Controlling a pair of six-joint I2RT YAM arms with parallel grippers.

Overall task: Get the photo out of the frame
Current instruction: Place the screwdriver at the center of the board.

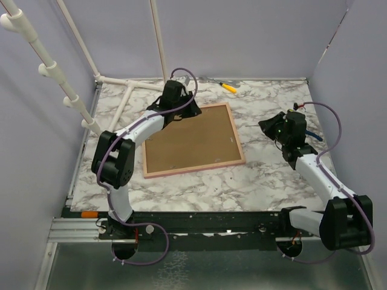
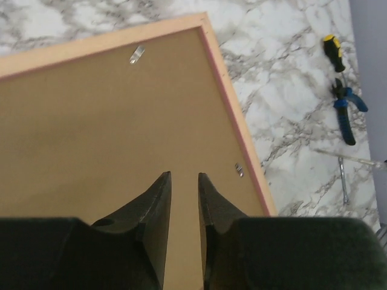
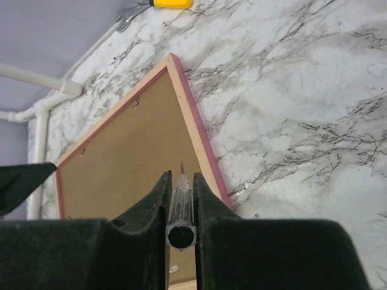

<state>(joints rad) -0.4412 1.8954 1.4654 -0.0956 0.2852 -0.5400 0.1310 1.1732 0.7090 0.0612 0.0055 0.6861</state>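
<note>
The frame lies face down on the marble table, its brown back up and the pink border around it. The photo is hidden under that back. My left gripper hovers over the frame's far edge; in the left wrist view the left gripper stands open by a narrow gap above the brown back, with nothing between its fingers. Small metal clips sit along the frame's edges. To the right of the frame, my right gripper is shut on a clear-handled screwdriver whose tip points toward the frame.
A yellow-handled screwdriver lies at the back of the table. Blue-handled pliers and a thin metal tool lie at the table's right side. White pipes run along the back left corner. Grey walls close in the sides.
</note>
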